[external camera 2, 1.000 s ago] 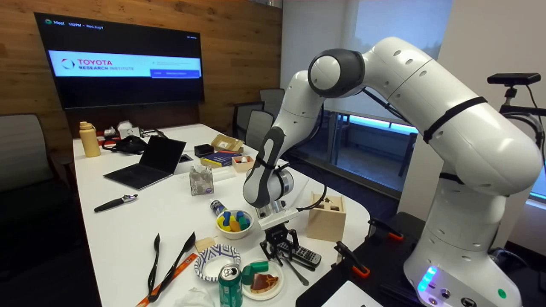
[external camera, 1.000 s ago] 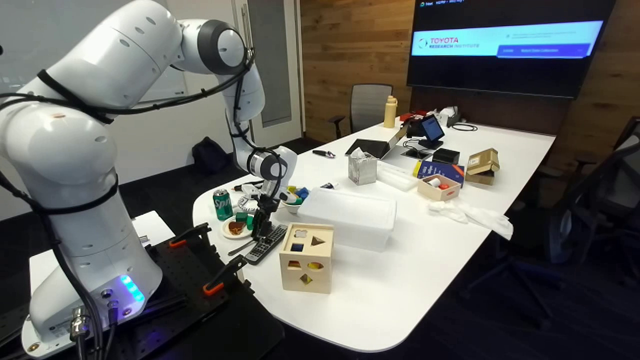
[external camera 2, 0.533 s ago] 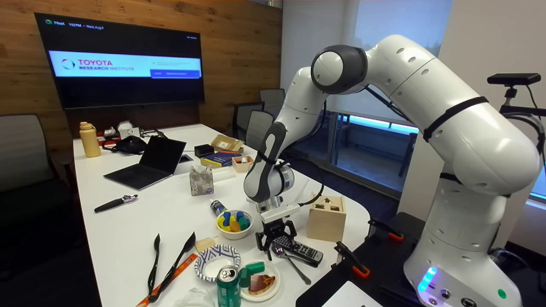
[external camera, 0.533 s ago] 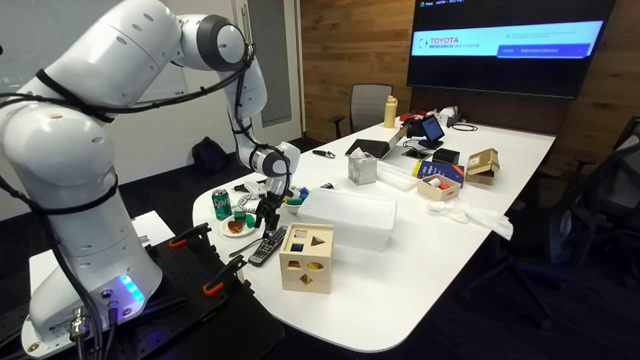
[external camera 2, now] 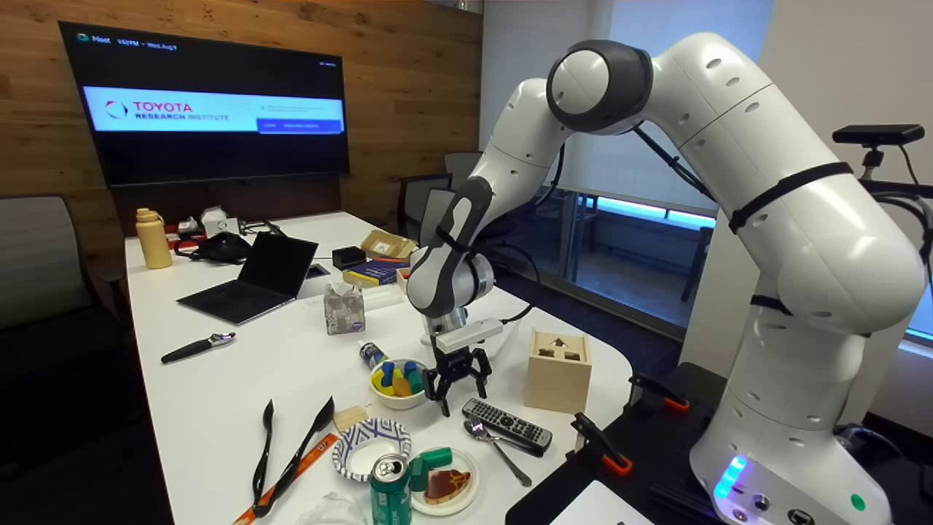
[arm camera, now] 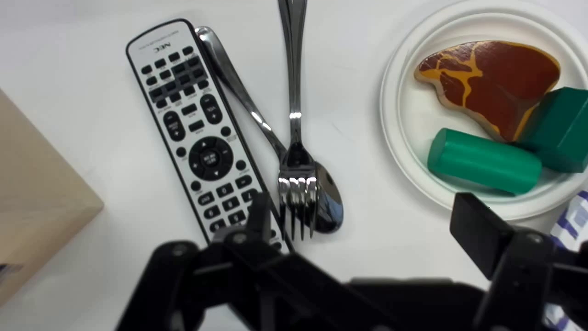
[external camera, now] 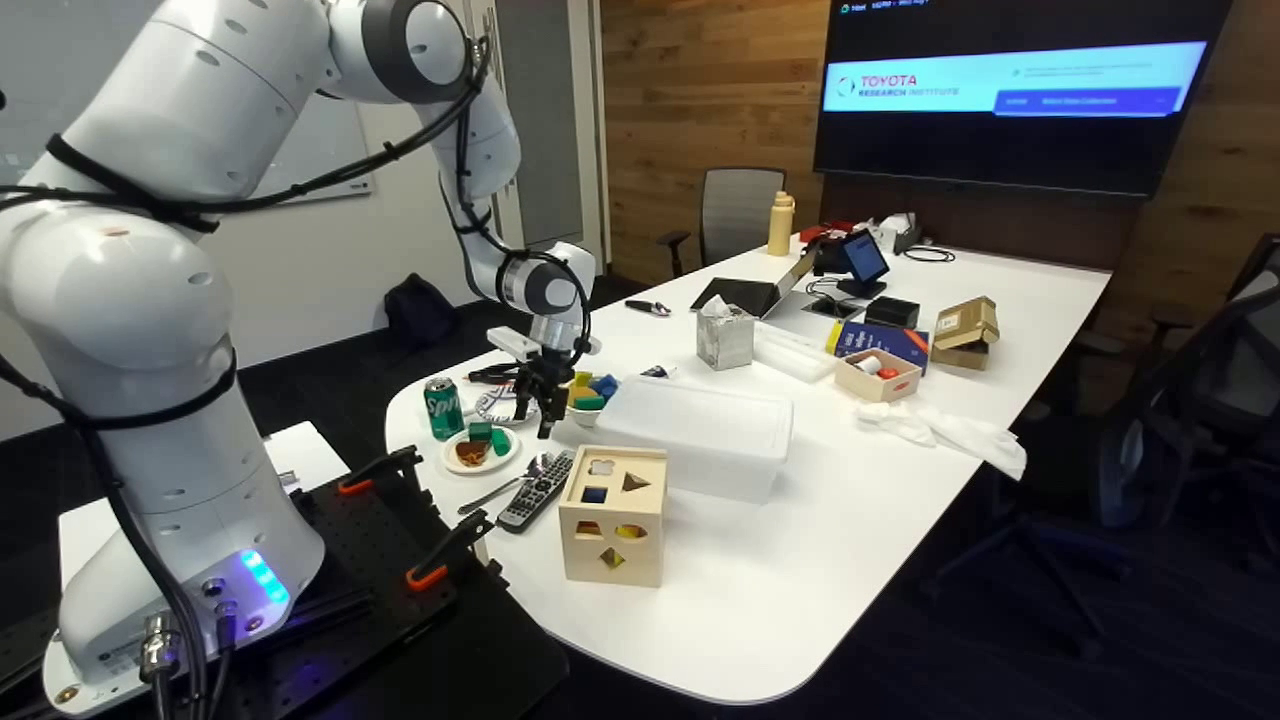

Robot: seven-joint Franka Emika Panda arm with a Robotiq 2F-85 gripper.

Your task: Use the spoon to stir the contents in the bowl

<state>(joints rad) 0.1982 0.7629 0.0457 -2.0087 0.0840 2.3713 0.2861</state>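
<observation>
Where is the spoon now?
In the wrist view, the spoon lies near the middle, partly under the fork, between the remote at left and the plate at right.

The fingers [arm camera: 482, 234], down at the remote [arm camera: 209, 156] a second ago, have lifted well above it in both exterior views, uncovering the heads of the spoon [arm camera: 330, 202] and fork [arm camera: 297, 172] beside it. The remote has shifted slightly.

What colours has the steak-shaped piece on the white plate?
The steak-shaped piece is dark reddish brown with yellow-orange markings; it shows best in the wrist view.
</observation>
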